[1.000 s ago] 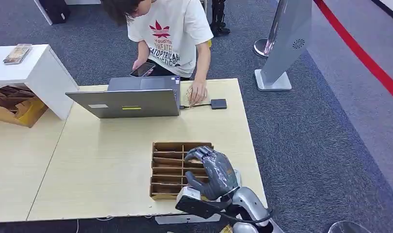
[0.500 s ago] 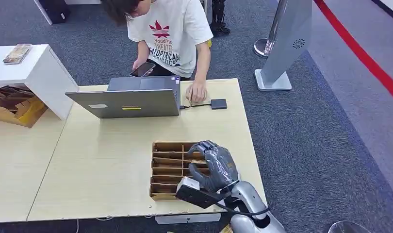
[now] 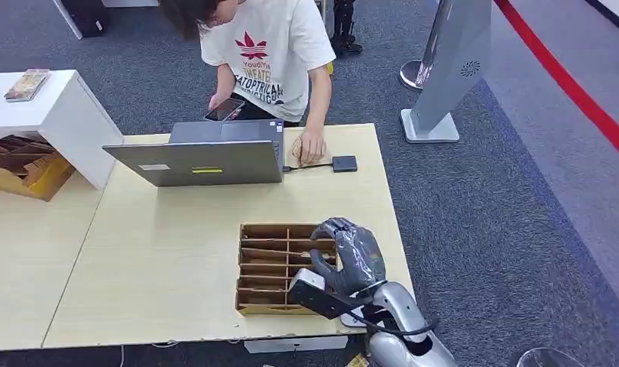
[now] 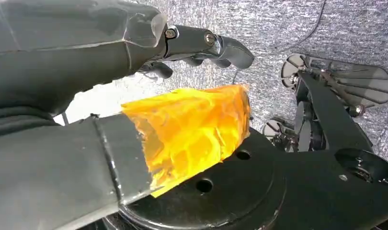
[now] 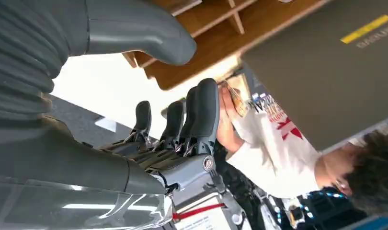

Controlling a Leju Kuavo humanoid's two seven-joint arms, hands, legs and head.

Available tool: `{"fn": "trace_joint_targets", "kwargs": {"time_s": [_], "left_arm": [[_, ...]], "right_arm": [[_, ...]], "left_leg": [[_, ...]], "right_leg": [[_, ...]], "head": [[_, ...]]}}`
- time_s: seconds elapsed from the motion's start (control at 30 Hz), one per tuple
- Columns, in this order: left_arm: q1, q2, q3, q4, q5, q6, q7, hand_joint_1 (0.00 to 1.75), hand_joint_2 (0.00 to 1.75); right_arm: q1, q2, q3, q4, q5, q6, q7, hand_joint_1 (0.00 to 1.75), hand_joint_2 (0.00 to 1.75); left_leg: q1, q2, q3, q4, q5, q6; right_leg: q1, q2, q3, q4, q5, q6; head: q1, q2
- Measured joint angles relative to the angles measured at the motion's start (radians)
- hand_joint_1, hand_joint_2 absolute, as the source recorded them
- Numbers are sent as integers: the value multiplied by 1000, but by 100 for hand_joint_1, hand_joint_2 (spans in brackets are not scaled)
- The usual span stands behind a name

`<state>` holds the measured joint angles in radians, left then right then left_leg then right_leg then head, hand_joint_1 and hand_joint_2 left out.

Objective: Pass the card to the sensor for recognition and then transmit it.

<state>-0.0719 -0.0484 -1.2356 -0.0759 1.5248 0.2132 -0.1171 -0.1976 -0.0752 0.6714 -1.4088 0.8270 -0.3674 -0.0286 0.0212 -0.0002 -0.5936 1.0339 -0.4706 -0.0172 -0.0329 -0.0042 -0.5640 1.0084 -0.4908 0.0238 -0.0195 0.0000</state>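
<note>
Grey carpeted floor [image 3: 474, 229] with a red line at 1 o'clock; light wooden table [image 3: 169, 252] fills the centre of the head view. Slotted wooden card tray [image 3: 272, 267] sits on the table at 6 o'clock, near the front edge. Right hand [image 3: 351, 260] hovers over the tray's right side, fingers apart and gently curved, nothing held; the right wrist view shows the same hand [image 5: 182, 124] with its fingers [image 5: 204, 110] extended and the thumb separate, the wooden tray above them in that turned picture. No single card can be made out; whether the tray slots hold cards cannot be told. Sensor [image 3: 345, 163], a small dark box on a cable, lies on the table at 1 o'clock from the tray, just right of an open grey laptop [image 3: 203, 157]. A person in a white shirt [image 3: 268, 53] stands behind the table, one hand [image 3: 312, 145] resting beside the sensor, the other holding a phone [image 3: 225, 109]. Left hand [image 4: 149, 43] appears in its wrist view, fingers [image 4: 230, 48] loosely curled over carpet, nothing visibly grasped; open or clenched cannot be told. White cabinet [image 3: 54, 115] at 10 o'clock.
</note>
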Motion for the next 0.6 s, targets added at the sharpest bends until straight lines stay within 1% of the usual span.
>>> {"fn": "trace_joint_targets", "kwargs": {"time_s": [0.1,0.3,0.6], "left_arm": [[0,0,0,0,0,-1,0,0,0],[0,0,0,0,0,-2,0,0,0],[0,0,0,0,0,-4,0,0,0]], "right_arm": [[8,0,-2,-33,-1,1,-6,87,175],[18,0,-1,-60,-11,16,-7,91,175],[17,0,19,-38,-14,42,-16,89,175]], "left_leg": [[0,0,0,0,0,0],[0,0,0,0,0,0],[0,0,0,0,0,0]], "right_leg": [[0,0,0,0,0,0],[0,0,0,0,0,0],[0,0,0,0,0,0]], "head": [[0,0],[0,0],[0,0]]}}
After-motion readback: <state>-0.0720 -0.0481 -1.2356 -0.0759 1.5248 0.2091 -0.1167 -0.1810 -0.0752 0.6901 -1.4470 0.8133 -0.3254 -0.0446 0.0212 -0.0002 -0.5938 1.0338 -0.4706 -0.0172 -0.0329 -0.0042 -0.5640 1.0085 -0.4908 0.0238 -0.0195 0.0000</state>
